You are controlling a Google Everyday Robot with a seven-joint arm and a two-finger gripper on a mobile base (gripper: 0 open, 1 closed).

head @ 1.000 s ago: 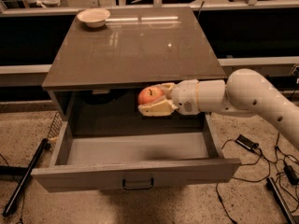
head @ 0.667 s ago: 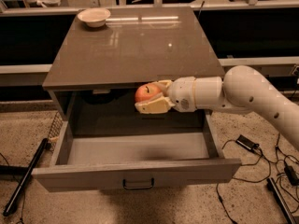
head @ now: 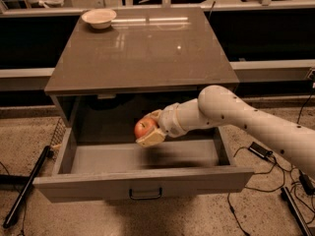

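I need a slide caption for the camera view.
The tool holds a red apple above the open drawer of the cabinet.

A round red apple (head: 143, 128), yellowish on one side, sits clamped in the gripper (head: 149, 127), held in the air over the open drawer (head: 142, 182), midway between its side walls.

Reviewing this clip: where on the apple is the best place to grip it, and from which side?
Across the apple's widest middle, with fingers on opposite sides: it is round, so that band likely slips least. The gripper, shut on it above the open drawer, comes in sideways from the arm's side, one finger above and one below.
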